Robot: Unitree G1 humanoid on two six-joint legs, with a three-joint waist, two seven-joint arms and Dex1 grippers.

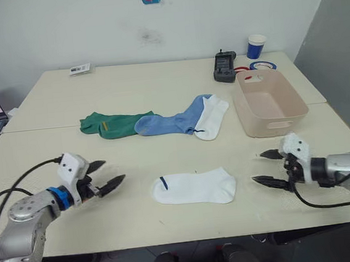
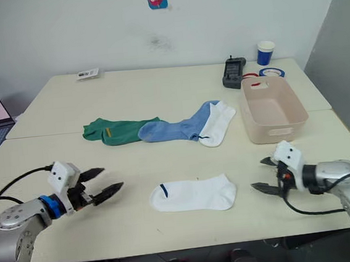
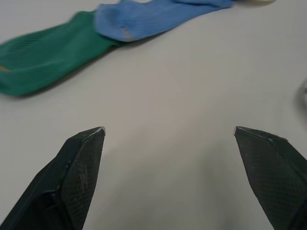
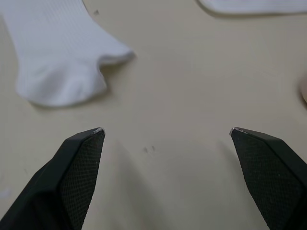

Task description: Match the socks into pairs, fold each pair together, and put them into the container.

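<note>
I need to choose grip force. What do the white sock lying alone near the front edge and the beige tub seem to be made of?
The white sock looks like soft knitted fabric, matte: fine ribbing shows in the right wrist view, and it lies limp and flat. The beige tub looks like rigid moulded plastic with a smooth, slightly satin finish, judging by its even walls, rounded corners and cut-out handle slot.

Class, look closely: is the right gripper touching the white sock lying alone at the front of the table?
Apart. In the left eye view, bare tabletop separates the right gripper from the white sock; the right wrist view shows its open fingers short of the sock.
</note>
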